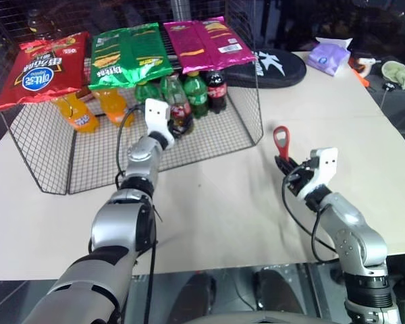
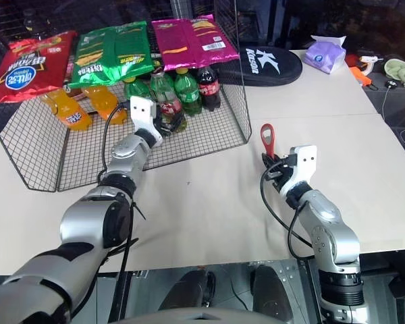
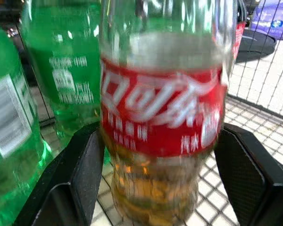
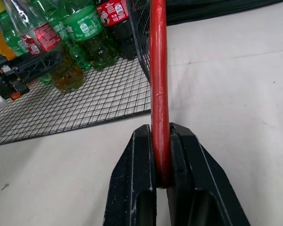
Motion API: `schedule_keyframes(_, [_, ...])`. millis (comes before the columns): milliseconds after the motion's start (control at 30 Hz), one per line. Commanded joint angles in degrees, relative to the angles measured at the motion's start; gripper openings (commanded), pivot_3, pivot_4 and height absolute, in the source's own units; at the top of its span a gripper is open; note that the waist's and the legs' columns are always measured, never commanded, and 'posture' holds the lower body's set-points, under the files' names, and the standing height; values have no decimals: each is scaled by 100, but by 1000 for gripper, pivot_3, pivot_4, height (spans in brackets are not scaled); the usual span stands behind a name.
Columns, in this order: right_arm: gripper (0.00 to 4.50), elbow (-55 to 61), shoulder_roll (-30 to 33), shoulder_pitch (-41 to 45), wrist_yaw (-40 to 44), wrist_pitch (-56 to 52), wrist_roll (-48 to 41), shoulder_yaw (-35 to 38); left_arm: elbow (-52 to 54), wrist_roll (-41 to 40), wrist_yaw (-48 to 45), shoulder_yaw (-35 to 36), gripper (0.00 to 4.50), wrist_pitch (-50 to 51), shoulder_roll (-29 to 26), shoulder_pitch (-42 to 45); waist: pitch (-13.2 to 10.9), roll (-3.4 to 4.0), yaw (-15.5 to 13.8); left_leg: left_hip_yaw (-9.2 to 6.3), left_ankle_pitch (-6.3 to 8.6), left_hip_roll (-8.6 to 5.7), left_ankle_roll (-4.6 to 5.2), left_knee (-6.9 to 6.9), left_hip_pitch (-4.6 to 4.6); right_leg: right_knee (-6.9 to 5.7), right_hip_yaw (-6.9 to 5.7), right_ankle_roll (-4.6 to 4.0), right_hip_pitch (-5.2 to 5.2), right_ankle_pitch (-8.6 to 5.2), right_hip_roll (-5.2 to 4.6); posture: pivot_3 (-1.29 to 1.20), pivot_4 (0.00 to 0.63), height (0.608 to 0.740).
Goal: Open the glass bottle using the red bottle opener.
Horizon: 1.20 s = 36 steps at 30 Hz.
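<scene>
you see the glass bottle [image 3: 162, 117] standing upright on the wire floor of the mesh rack [image 1: 209, 138], in the row of bottles near the rack's back edge, with its red label around the middle and yellowish liquid at the bottom. the left gripper [image 3: 162, 183] is around it: one black finger [image 3: 78, 174] is on each side of the bottle's lower part, the jaws are spread wide, and no gap shows between the fingertips and the glass, so it is closed on the bottle. green soda bottles [image 3: 61, 70] stand just beside the glass bottle, and a dark cola bottle [image 1: 217, 90] is at the end of the row toward the rack's right wall. orange drink bottles [image 1: 77, 111] lie toward the rack's left side. snack bags [image 1: 128, 54] in red, green and pink rest on top of the rack. on the open desk [image 1: 209, 223], to the right of the rack, the right gripper [image 4: 162, 150] is clamped tight on the handle of the red bottle opener [image 1: 282, 142], which stands upright with its ring head at the top. near the desk's far edge lie a black case [image 1: 277, 67] and a purple tissue pack [image 1: 329, 56].
</scene>
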State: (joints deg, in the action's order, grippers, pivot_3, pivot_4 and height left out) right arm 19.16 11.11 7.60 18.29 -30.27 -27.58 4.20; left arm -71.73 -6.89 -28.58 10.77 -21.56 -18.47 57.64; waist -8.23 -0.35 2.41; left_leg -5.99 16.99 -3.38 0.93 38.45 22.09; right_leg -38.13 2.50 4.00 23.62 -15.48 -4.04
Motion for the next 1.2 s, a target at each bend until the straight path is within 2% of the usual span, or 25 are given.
schedule_keyframes(33, [0,149,10,46,33,173,32,-11,46,18,53,72,3474,-204,-37,193,0,0,0,0,0,0,0,0,0,0,0,0,0,0,0,0,150,740])
schedule_keyframes(67, [0,153,7,38,35,176,38,-15,39,19,56,73,3474,-206,-36,197,0,0,0,0,0,0,0,0,0,-1,0,0,0,0,0,0,150,740])
schedule_keyframes(133, [0,162,7,20,51,186,53,-31,22,8,62,84,2976,-193,-34,203,0,0,1,0,0,0,0,0,0,-2,0,0,0,0,0,0,150,740])
schedule_keyframes(467, [0,68,28,39,83,279,150,-82,22,-5,48,108,2976,-184,-35,230,0,0,2,0,0,0,0,4,0,-7,0,0,1,0,0,0,150,740])
schedule_keyframes(767, [0,55,45,-9,106,343,205,-49,632,-156,-578,123,2976,-255,-123,-35,0,0,5,7,0,-2,0,10,2,-27,-11,0,11,0,-5,0,150,740])
schedule_keyframes(1000, [0,-36,67,63,157,397,251,-48,2151,-365,-1211,-2,2976,114,-111,-834,0,0,23,17,0,13,0,11,1,-39,-11,0,21,0,-7,0,150,740])
schedule_keyframes(1200, [0,-53,129,146,249,435,247,-60,4808,-944,-1686,-239,2976,1543,-152,-2196,0,0,17,22,0,22,0,13,0,-43,-5,-1,21,0,-8,0,150,740])
